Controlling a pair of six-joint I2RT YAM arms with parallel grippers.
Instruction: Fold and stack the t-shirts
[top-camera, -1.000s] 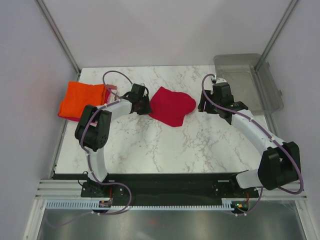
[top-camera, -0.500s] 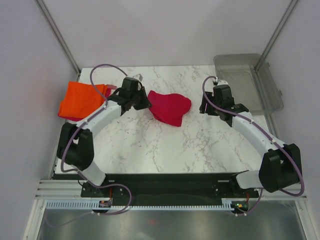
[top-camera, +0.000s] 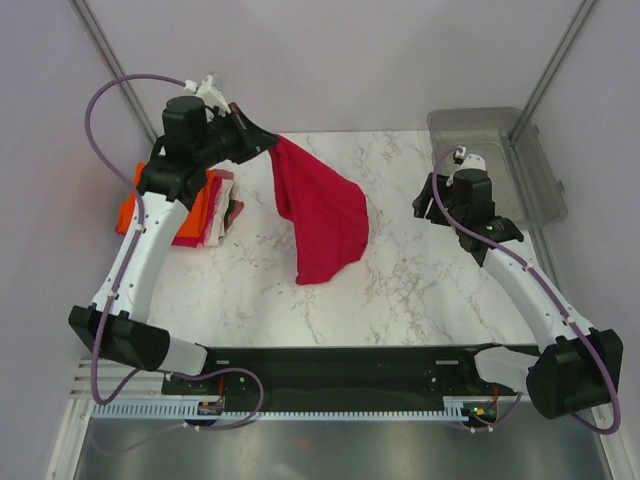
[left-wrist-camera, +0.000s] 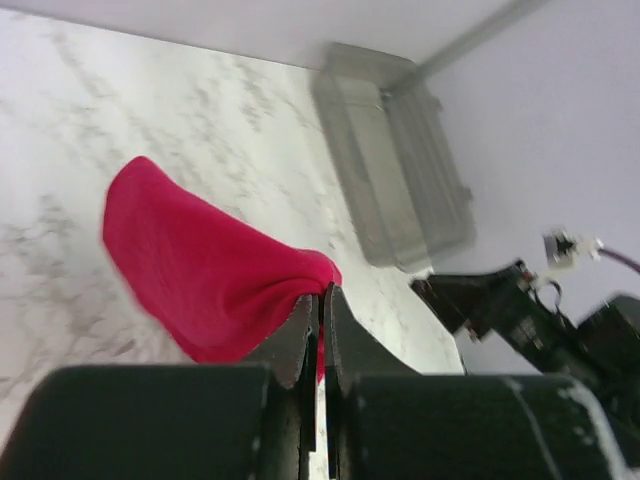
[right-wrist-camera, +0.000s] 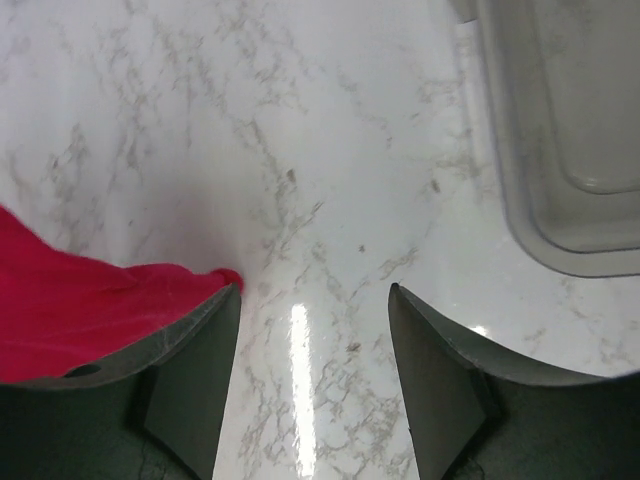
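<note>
Soft crimson cloth t-shirt (top-camera: 325, 215) hung crumpled
Your left gripper (left-wrist-camera: 322, 300) pinched its top edge; folds tapered downward. Your right gripper (right-wrist-camera: 313, 292) stood spread.

crimson t-shirt (top-camera: 325, 215): soft matt cloth, creased
orange t-shirt (top-camera: 200, 205): matt cloth
surface (top-camera: 420, 290): marble look, white with grey veins, smooth and glossy, with a bright streak of reflected light
bin (top-camera: 500, 160): clear grey plastic, smooth, faint sheen
left hand (left-wrist-camera: 322, 300): dark matt plastic fingers
right hand (right-wrist-camera: 315, 300): same dark, dull plastic
</note>
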